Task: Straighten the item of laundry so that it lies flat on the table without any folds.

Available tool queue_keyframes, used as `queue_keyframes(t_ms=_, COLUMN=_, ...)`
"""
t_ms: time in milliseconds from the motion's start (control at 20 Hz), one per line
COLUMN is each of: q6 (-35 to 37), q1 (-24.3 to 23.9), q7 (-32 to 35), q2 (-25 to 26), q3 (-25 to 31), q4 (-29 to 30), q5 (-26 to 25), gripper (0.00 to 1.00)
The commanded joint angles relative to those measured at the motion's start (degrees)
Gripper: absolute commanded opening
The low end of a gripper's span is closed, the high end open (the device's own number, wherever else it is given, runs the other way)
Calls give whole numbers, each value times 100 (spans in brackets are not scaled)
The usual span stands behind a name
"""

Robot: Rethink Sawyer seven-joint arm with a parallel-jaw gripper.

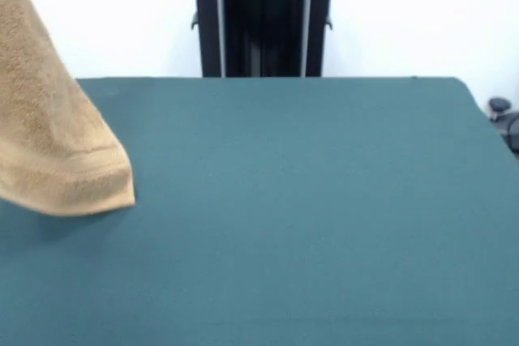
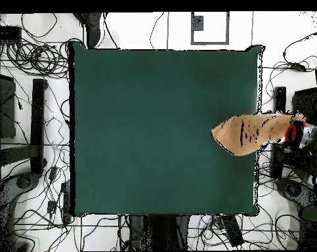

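The light orange-tan terry towel (image 1: pixel 57 143) hangs at the left of the front view. It is held up from beyond the picture's top left, and its banded hem is just above or on the dark green table (image 1: pixel 308 200). In the overhead view the towel (image 2: pixel 246 133) reaches in over the table's right edge (image 2: pixel 258 79) as a long, bunched shape. Its outer end meets a red, white and dark shape (image 2: pixel 300 133) off the table. That shape is my gripper. No gripper shows in the front view.
The robot's black pedestal (image 1: pixel 263 26) stands behind the table's far edge, with a bit of red at its top. Cables and stands (image 2: pixel 29 59) lie on the floor around the table. A dark object (image 1: pixel 504 119) sits at the far right.
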Motion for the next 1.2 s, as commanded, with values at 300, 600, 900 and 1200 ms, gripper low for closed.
queue_keyframes(t_ms=300, q6=1428, q1=566, q7=-2342, q2=1037, q3=-267, q4=-1541, q5=-851, gripper=0)
queue_keyframes(t_ms=600, q6=1908, q1=689, q7=-2499, q2=1202, q3=-329, q4=-2021, q5=-1044, gripper=0)
queue_keyframes(t_ms=900, q6=2422, q1=1008, q7=-2982, q2=1695, q3=-429, q4=-2864, q5=-1353, gripper=0)
queue_keyframes(t_ms=1200, q6=2604, q1=1138, q7=-3360, q2=1990, q3=-438, q4=-3412, q5=-1488, gripper=0)
